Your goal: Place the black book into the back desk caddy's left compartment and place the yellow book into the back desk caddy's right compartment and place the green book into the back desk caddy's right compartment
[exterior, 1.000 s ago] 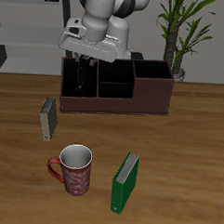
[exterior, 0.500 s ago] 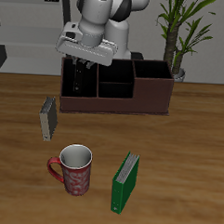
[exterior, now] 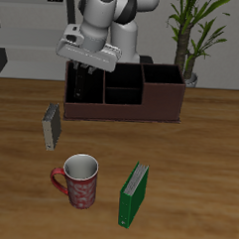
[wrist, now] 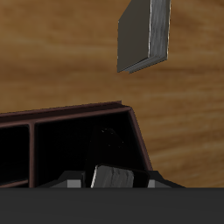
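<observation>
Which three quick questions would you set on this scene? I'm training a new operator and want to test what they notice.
1. True or false: the yellow book stands on the table, outside the back desk caddy.
2. Which stands nearest the table's front edge? A the green book; B the yellow book; C the back desk caddy.
3. Count: how many books stand on the table outside the caddy?
Key: 1 true; 2 A; 3 two.
</observation>
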